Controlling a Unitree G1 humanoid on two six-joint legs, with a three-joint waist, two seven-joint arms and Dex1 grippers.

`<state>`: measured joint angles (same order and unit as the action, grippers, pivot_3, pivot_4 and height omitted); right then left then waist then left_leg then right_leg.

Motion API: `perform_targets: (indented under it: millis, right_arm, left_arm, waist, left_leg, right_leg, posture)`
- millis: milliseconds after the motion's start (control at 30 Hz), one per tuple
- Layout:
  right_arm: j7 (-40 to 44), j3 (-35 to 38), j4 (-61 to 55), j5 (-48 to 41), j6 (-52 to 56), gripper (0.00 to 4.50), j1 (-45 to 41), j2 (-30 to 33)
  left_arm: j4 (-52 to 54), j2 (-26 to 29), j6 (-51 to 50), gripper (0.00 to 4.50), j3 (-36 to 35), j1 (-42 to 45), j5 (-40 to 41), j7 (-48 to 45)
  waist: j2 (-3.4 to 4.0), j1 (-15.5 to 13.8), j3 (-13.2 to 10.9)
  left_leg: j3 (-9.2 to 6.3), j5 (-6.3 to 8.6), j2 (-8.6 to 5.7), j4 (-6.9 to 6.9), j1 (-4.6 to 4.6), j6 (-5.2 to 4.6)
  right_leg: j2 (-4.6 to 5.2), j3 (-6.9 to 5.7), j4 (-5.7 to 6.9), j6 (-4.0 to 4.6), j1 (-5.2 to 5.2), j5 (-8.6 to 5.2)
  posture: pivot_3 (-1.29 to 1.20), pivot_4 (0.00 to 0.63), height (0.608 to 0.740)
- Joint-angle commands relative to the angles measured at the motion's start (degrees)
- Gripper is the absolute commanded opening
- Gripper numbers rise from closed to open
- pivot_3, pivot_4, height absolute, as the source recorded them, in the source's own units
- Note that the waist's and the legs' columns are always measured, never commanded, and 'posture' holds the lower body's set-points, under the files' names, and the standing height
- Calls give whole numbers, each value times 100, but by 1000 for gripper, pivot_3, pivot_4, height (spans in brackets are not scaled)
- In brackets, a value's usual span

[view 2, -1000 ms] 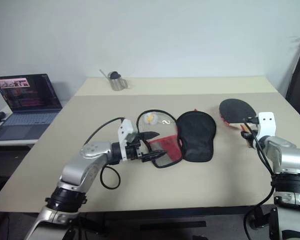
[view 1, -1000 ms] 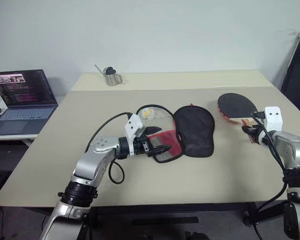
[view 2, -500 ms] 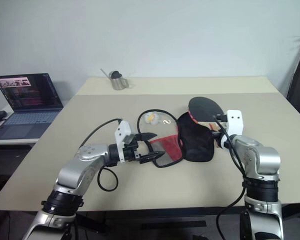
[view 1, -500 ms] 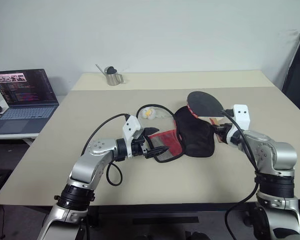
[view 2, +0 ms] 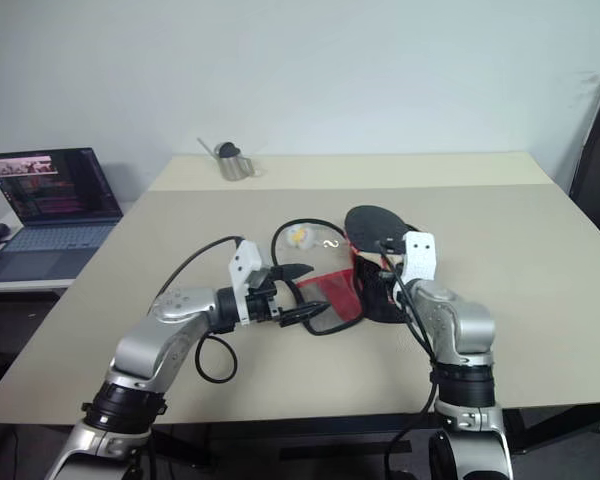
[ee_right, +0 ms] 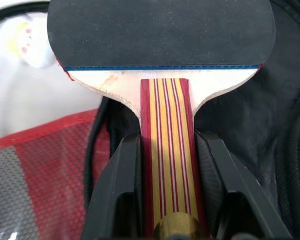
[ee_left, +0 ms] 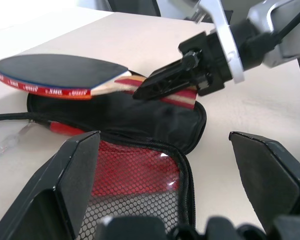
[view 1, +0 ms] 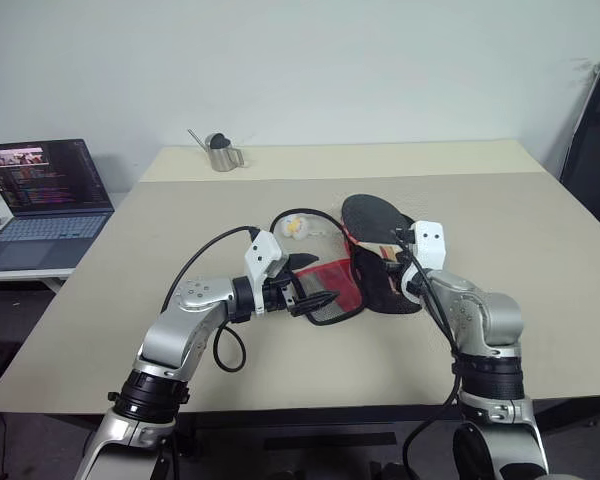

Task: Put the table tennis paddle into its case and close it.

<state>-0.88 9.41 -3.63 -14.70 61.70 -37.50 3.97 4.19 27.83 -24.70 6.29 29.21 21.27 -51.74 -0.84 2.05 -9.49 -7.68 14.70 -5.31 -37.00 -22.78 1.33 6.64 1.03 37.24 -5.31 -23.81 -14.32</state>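
At frame center, the right tool (view 1: 394, 254), clamping the table tennis paddle (view 1: 374, 218) by its handle, has swung it from the desk's right over the unzipped case (view 1: 385, 280), ready for insertion, while the left tool (view 1: 310, 285) waits open beside the case.

- The beige counter (view 1: 280, 370) carries everything.
- The opened case (view 1: 375, 270) lies flat near the middle, black half beside red mesh half.
- A small white-and-yellow object (view 1: 295, 228) lies inside the mesh half.
- A metal cup (view 1: 221, 154) stands at the far left edge.

The paddle (view 1: 371, 216) hides part of its case (view 1: 388, 285)
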Motion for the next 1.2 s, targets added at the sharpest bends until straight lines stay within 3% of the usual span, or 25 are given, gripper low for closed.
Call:
perform_targets:
  millis: [33,1200]
  right_arm:
    - [-61,7,21,135,-430,1126,-55,74]
    - [-364,-264,547,667,-763,1126,19,-225]
  left_arm:
    - [273,48,17,4500,-127,-26,40,40]
    - [272,52,75,4500,-100,-89,13,90]
  waist:
    - [0,1,0]
    - [1,97,1]
  left_leg:
    - [0,0,0,0,0,0]
    - [2,-8,-1,-5,4,10]
  right_leg:
    - [0,0,0,0,0,0]
    - [-1,9,58,5,-20,0]
  posture:
    - [0,150,740]
    - [0,150,740]
